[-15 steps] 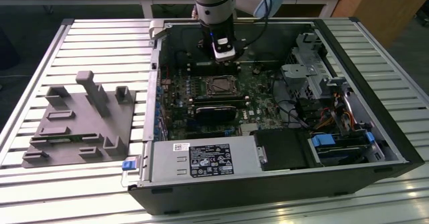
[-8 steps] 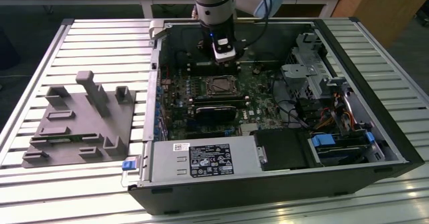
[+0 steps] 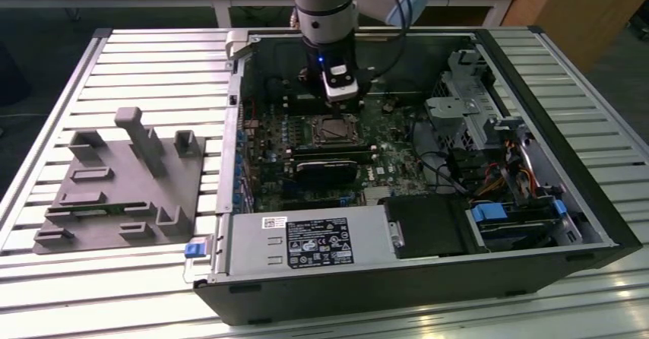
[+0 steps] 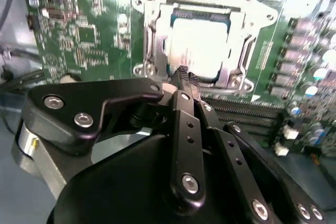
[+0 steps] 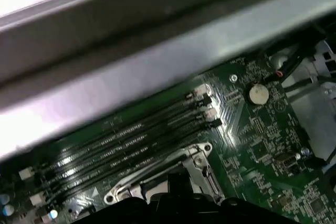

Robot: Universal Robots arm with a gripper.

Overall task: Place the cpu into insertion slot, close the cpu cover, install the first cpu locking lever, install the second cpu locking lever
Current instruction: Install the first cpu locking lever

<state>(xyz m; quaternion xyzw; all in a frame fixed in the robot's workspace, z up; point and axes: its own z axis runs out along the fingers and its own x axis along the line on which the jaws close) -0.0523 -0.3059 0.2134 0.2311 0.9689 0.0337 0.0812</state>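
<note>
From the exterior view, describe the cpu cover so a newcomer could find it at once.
Start at the open computer case on the slatted table, and go to its green motherboard. Just below the arm's claw sits the cpu cover: a silvery square frame with a central window, unlike the long black memory slots beside it.

A: What's carrying everything?

B: Slatted metal table (image 3: 152, 50), pale ribs running across, seen in the exterior view.

A: And directly on it?

B: Two things. Grey plastic fixture plate (image 3: 121, 194) w/ upright posts and low blocks, on that view's left, nearer the front edge. Just beside it on the right, an open black PC case (image 3: 568, 202) lying on its side, insides facing up, taking up the table's middle and right.

A: Touching each other?

B: Close, but can't tell.
</note>
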